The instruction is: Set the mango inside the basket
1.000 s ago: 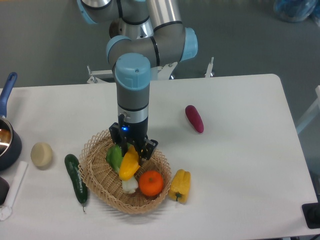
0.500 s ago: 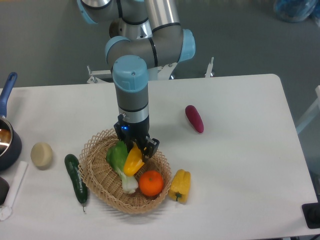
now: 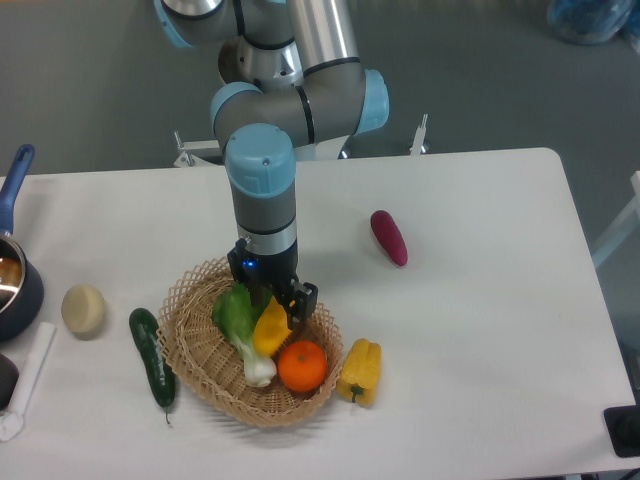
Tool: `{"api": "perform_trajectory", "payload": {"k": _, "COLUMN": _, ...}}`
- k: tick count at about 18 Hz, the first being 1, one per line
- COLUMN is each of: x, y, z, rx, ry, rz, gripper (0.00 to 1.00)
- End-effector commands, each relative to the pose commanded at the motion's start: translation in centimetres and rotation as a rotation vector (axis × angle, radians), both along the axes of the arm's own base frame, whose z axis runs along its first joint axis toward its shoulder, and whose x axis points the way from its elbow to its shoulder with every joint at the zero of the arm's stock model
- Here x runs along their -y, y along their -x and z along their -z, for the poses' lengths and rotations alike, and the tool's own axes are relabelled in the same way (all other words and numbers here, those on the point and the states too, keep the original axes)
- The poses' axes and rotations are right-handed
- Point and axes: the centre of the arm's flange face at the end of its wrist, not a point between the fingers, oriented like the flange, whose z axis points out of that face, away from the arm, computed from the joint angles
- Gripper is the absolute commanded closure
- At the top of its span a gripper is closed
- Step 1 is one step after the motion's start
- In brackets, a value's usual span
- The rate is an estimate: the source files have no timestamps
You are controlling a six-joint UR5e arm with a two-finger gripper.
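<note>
The wicker basket [image 3: 200, 372] sits at the front left of the white table. My gripper [image 3: 274, 306] is lowered into it and opening to release the mango [image 3: 270, 326], a yellow-orange oval that tilts down into the basket between a green leafy vegetable [image 3: 236, 316] and a round orange [image 3: 302, 366]. The mango's lower end is down among the basket's contents. The fingertips are partly hidden by the mango.
A yellow bell pepper [image 3: 360, 372] lies just right of the basket. A dark cucumber [image 3: 152, 356] lies to its left, a pale round item [image 3: 83, 309] further left, a pot [image 3: 12, 280] at the left edge. A purple vegetable [image 3: 388, 237] lies to the right.
My gripper has moved down and slightly right with the mango, lowering it deeper into the basket beside the orange. The other items have not moved.
</note>
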Motion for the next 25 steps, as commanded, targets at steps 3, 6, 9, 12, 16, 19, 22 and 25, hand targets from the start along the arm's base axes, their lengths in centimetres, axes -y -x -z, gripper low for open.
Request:
{"api": "perform_trajectory", "payload": {"k": 3, "x": -0.4, "y": 0.8, "z": -2.3, "rx": -0.032, "ry": -0.033, "rz": -0.008, "gripper": 0.0}}
{"api": "perform_trajectory", "payload": {"k": 6, "x": 0.6, "y": 4.7, "z": -5.6, "rx": -0.1, "ry": -0.056, "rz": -0.076, "gripper": 0.0}}
{"api": "perform_trajectory", "payload": {"k": 9, "x": 2.7, "y": 9.3, "z": -8.4, "rx": -0.162, "ry": -0.066, "rz": -0.155, "gripper": 0.0}}
{"api": "perform_trajectory", "payload": {"k": 12, "x": 5.4, "y": 14.2, "z": -10.8, "rx": -0.211, "ry": -0.064, "rz": -0.169, "gripper": 0.0}}
{"api": "perform_trajectory", "payload": {"k": 16, "x": 8.8, "y": 18.6, "z": -13.6, "rx": -0.2, "ry": 0.032, "rz": -0.079, "gripper": 0.0}}
{"api": "perform_trajectory", "payload": {"k": 19, "x": 12.1, "y": 20.2, "z": -15.3, "rx": -0.203, "ry": 0.077, "rz": -0.021, "gripper": 0.0}}
{"api": "perform_trajectory", "payload": {"k": 22, "x": 16.5, "y": 20.6, "z": -17.3, "rx": -0.186, "ry": 0.131, "rz": 0.065, "gripper": 0.0}}
{"api": "perform_trajectory", "payload": {"k": 25, "x": 19.2, "y": 20.7, "z": -18.7, "rx": -0.185, "ry": 0.128, "rz": 0.112, "gripper": 0.0}}
